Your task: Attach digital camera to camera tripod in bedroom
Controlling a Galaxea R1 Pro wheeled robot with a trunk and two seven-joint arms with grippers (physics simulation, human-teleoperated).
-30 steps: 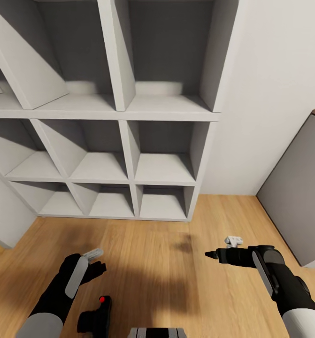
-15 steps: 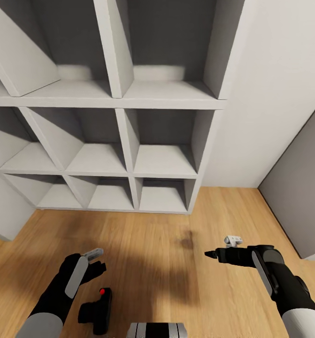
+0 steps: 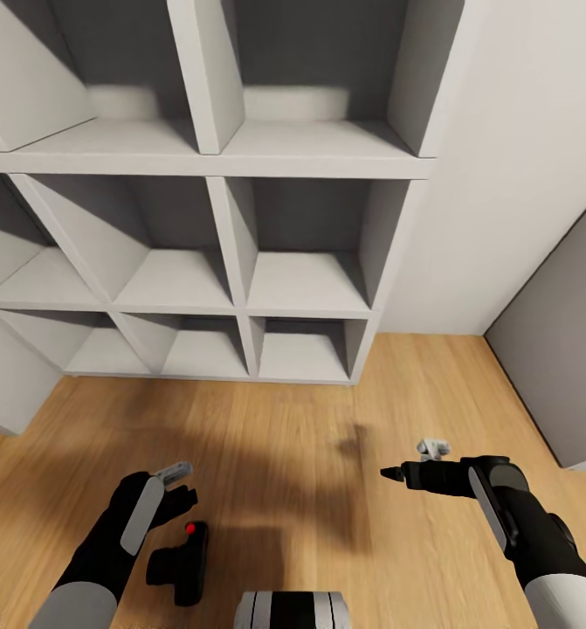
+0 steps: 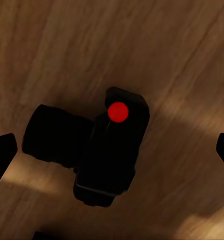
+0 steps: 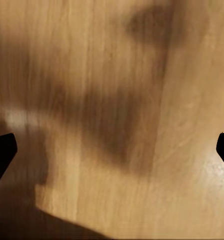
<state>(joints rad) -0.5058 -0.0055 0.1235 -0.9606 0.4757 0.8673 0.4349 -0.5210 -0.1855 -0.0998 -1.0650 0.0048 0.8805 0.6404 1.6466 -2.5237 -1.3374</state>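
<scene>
The digital camera (image 3: 179, 563), black with a bright red dot, lies on the wood plank floor at the lower left of the head view. My left gripper (image 3: 177, 500) hovers just above and beside it. In the left wrist view the digital camera (image 4: 91, 150) sits on the floor midway between the two spread fingertips (image 4: 1, 155), not touched, so the left gripper (image 4: 112, 152) is open. My right gripper (image 3: 396, 473) hangs over bare floor to the right; its fingertips (image 5: 1, 152) stand wide apart with nothing between them. The camera tripod is out of view.
White cube shelves (image 3: 231, 166) rise straight ahead against the white wall. A grey cabinet side (image 3: 559, 384) stands at the right. A small white-grey fitting (image 3: 432, 449) shows just behind the right gripper. Part of my own base (image 3: 293, 610) shows at the bottom edge.
The whole head view has shifted: shelves and floor slid upward in the picture, so the view moved. The digital camera now shows fully, nearer my left gripper. Both arms hold the same pose.
</scene>
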